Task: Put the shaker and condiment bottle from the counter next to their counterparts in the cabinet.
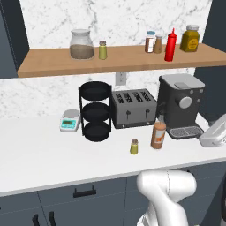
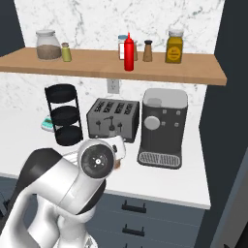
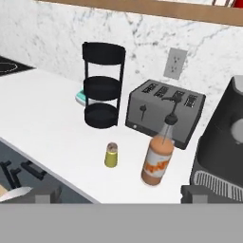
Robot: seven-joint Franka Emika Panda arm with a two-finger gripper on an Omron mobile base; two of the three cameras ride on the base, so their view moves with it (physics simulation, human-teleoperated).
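The arm (image 2: 72, 184) is folded low before the counter (image 1: 39, 154); the end effector is held wide open.

Smooth matt white bench (image 1: 39, 154) beneath a light-brown wood-grain cabinet (image 1: 53, 62) shelf, backed by veined white marble wall (image 1: 128, 17). Beside the brushed grey metal toaster (image 1: 133, 108) stand a glossy brown-orange condiment bottle (image 3: 158, 161) and a yellow-green shaker (image 3: 111, 155) with a brownish cap.
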